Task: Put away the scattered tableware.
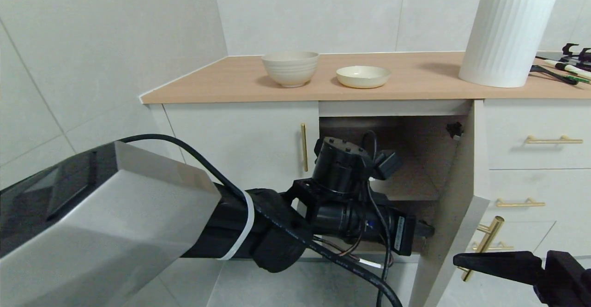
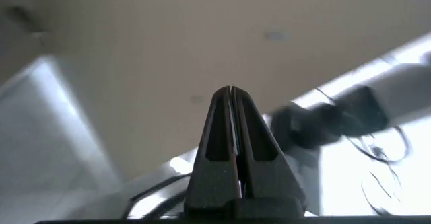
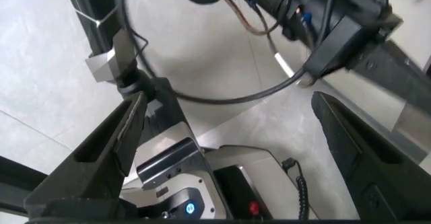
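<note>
A ribbed beige bowl [image 1: 291, 68] and a small cream dish [image 1: 363, 76] stand side by side on the wooden countertop [image 1: 221, 83]. Below them one cabinet door [image 1: 455, 201] hangs open, showing a bare shelf [image 1: 408, 177]. My left arm stretches low across the cabinet front, and my left gripper [image 1: 422, 228] sits at the bottom of the opening, by the inner face of the open door. Its fingers [image 2: 230, 116] are pressed together with nothing between them. My right gripper [image 1: 461, 261] is low, just outside the open door; in its own view the right gripper [image 3: 232, 136] stands wide open and holds nothing.
A tall white ribbed container [image 1: 505, 39] stands on the counter at the right, with dark utensils [image 1: 565, 69] beyond it. Drawers with gold handles [image 1: 554, 139] fill the right side. A tiled wall [image 1: 92, 57] closes the left. The shut door's gold handle [image 1: 304, 146] is beside the opening.
</note>
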Tool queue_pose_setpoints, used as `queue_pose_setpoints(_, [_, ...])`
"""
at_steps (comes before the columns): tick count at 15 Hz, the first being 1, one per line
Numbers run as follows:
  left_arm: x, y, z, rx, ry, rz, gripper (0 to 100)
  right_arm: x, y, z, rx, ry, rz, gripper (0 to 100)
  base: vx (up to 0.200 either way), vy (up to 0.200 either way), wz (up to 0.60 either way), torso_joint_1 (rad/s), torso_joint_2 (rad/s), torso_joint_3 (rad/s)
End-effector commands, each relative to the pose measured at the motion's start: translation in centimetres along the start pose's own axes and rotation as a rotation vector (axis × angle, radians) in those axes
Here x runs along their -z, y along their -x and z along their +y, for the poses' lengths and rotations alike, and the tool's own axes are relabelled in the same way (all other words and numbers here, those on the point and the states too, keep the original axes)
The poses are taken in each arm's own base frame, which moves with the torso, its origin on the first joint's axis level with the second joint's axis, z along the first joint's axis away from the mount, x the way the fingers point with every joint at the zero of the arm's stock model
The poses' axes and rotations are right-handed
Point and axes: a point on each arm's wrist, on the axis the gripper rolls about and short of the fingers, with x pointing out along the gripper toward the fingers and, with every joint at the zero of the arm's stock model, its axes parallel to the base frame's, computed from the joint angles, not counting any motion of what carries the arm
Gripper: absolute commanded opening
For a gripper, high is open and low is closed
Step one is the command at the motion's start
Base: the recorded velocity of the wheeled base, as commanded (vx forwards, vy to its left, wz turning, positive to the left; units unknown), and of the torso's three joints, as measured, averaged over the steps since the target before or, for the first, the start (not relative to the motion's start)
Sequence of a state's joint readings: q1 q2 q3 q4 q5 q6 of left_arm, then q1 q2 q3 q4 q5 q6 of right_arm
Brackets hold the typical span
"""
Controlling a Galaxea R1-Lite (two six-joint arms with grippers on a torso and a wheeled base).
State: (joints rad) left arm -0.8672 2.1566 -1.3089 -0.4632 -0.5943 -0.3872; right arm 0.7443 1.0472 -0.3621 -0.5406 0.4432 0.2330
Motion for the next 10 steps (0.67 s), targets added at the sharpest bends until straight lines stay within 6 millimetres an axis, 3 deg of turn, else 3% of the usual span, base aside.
queue_pose_setpoints(1, [-0.6,-0.4,-2.0,0.081,-0.026,0.016,0,-0.1,0.1,0.1,-0.003,0.005,-0.014,100,0.0,0.0,0.0,0.0,0.0,0.0])
queue_pose_setpoints(7, [-2.3,-1.5,-6.8,0.204,-0.061,0.067,0,-0.3,0.7,0.4,-0.006,0.015,-0.039,100,0.0,0.0,0.0,0.0,0.0,0.0])
queue_pose_setpoints(8, [-1.6,-0.2,-8.3,0.211,-0.063,0.085,0,-0.3,0.8,0.4,-0.007,0.018,-0.044,100,0.0,0.0,0.0,0.0,0.0,0.0])
queue_pose_setpoints(10, [-1.5,2.5,-6.8,0.114,-0.028,0.059,0,-0.3,0.8,0.4,-0.009,0.016,-0.044,100,0.0,0.0,0.0,0.0,0.0,0.0])
